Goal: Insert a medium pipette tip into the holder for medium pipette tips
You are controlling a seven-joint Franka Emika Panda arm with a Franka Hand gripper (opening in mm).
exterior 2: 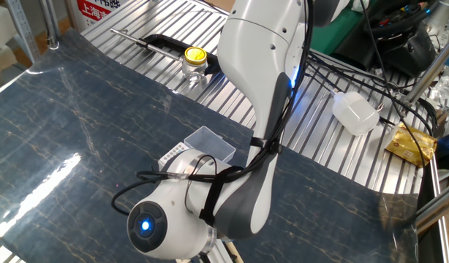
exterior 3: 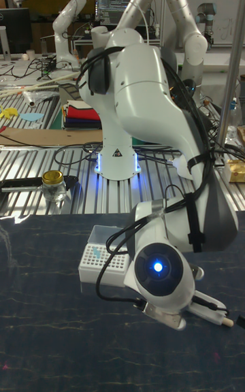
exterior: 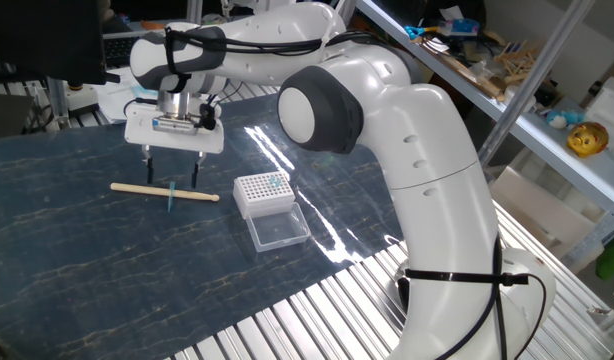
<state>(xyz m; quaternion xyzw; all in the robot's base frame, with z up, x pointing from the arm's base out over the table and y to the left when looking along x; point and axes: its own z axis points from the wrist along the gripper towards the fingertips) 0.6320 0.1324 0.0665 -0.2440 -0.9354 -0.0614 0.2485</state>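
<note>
Holder (exterior: 264, 193) lid open, teal tips in grid holes

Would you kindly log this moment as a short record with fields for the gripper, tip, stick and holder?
gripper: fingers open, empty, hanging just above the stick and tip
medium pipette tip: blue, lying on the mat, crossing the wooden stick
wooden stick: flat on the mat, left of the holder
holder: white rack, clear lid folded open toward the camera; a few blue tips in the far corner

open mat around holder (exterior: 264, 193), wooden stick (exterior: 164, 191) nearby
</note>
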